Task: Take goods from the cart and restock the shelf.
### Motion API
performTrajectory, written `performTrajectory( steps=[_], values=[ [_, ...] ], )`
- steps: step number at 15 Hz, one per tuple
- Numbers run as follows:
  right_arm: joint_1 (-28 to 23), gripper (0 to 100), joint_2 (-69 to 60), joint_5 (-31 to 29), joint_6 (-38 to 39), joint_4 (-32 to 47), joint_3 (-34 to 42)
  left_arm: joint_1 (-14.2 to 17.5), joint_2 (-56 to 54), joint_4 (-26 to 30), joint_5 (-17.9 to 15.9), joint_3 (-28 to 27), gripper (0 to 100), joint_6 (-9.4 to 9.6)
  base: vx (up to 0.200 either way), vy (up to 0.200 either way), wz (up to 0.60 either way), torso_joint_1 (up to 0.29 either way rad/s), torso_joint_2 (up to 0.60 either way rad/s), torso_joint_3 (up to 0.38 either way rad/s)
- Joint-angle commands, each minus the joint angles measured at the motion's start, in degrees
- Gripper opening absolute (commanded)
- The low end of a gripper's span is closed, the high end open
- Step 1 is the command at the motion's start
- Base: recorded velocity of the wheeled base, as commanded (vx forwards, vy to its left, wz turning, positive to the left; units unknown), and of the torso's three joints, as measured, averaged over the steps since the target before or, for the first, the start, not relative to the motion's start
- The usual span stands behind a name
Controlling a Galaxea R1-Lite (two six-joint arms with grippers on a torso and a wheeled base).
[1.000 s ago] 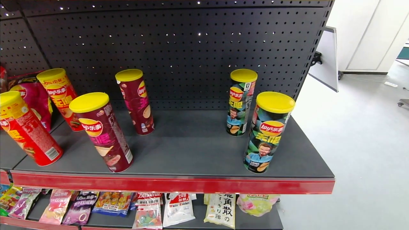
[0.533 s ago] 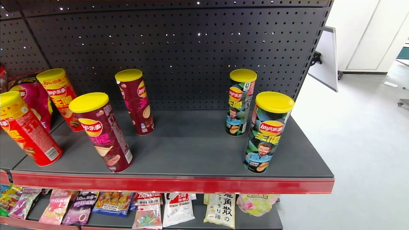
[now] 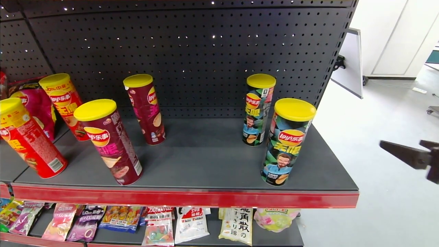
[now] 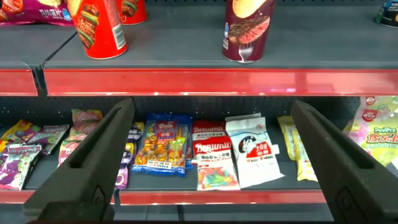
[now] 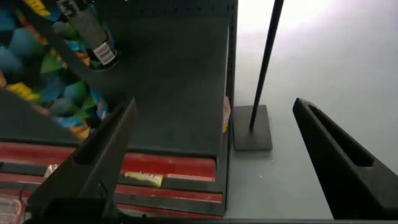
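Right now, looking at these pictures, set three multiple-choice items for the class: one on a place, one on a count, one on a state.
1. Where does the nearer green can stand on the top shelf?
A. At the right end, near the front edge
B. At the left end, at the back
C. In the middle, lying down

2. How many dark red cans stand there?
A. One
B. Two
C. Four

3. How are the fingers of the right gripper?
A. Shut on a can
B. Shut on a bag
C. Open, holding nothing

Answers:
1 A, it stands close to the red front strip at the shelf's right end.
2 B, one stands in front and one farther back.
3 C, the right wrist view shows them wide apart with nothing between.
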Motion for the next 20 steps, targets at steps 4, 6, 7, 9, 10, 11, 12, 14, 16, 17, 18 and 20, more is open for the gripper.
performTrajectory(
  steps=[4, 6, 7, 9, 10, 11, 12, 14, 16, 17, 18, 20],
  values=[
    [8.30, 100, 21.02, -5.13, -4.38, -14.50, 1.39, 0.04, 0.10, 0.00, 0.01, 0.00, 100, -0.02, 0.000, 0.000, 0.00, 0.000, 0.00, 0.000],
    [8.39, 100, 23.13, -8.30, -4.38, -16.25, 1.75, 0.04, 0.10, 0.00, 0.01, 0.00, 100, -0.02, 0.000, 0.000, 0.00, 0.000, 0.00, 0.000],
    [8.48, 100, 23.74, -8.56, -4.47, -16.34, 1.57, 0.04, 0.10, 0.00, 0.01, 0.00, 100, -0.02, 0.000, 0.000, 0.00, 0.000, 0.00, 0.000],
    [10.59, 100, 23.92, -8.56, -4.64, -16.34, 1.66, 0.04, 0.10, 0.00, 0.01, 0.00, 100, -0.02, 0.000, 0.000, 0.00, 0.000, 0.00, 0.000],
    [11.64, 100, 23.92, -8.56, -4.64, -16.34, 1.75, 0.04, 0.10, 0.00, 0.01, 0.00, 100, -0.02, 0.000, 0.000, 0.00, 0.000, 0.00, 0.000],
    [12.35, 100, 24.01, -8.56, -4.82, -16.25, 2.01, 0.04, 0.10, 0.00, 0.01, 0.00, 100, -0.02, 0.000, 0.000, 0.00, 0.000, 0.00, 0.000],
    [12.87, 100, 25.24, -8.56, -5.87, -16.34, 2.27, 0.04, 0.10, 0.00, 0.01, 0.00, 100, -0.02, 0.000, 0.000, 0.00, 0.000, 0.00, 0.000],
    [14.10, 100, 26.29, -8.56, -6.49, -16.34, 1.83, 0.04, 0.10, 0.00, 0.01, 0.00, 100, -0.02, 0.000, 0.000, 0.00, 0.000, 0.00, 0.000],
    [15.51, 100, 26.82, -8.56, -6.49, -16.34, 1.92, 0.04, 0.10, 0.00, 0.01, 0.00, 100, -0.02, 0.000, 0.000, 0.00, 0.000, 0.00, 0.000],
    [15.60, 100, 26.91, -8.56, -6.49, -16.34, 1.92, 0.04, 0.10, 0.00, 0.01, 0.00, 100, -0.02, 0.000, 0.000, 0.00, 0.000, 0.00, 0.000],
    [16.39, 100, 27.43, -8.56, -6.49, -16.34, 1.48, 0.04, 0.10, 0.00, 0.01, 0.00, 100, -0.02, 0.000, 0.000, 0.00, 0.000, 0.00, 0.000],
    [17.36, 100, 27.79, -8.56, -6.58, -16.34, 1.31, -0.05, 0.10, 0.00, 0.01, 0.00, 100, -0.02, 0.000, 0.000, 0.00, 0.000, 0.00, 0.000]
  ],
)
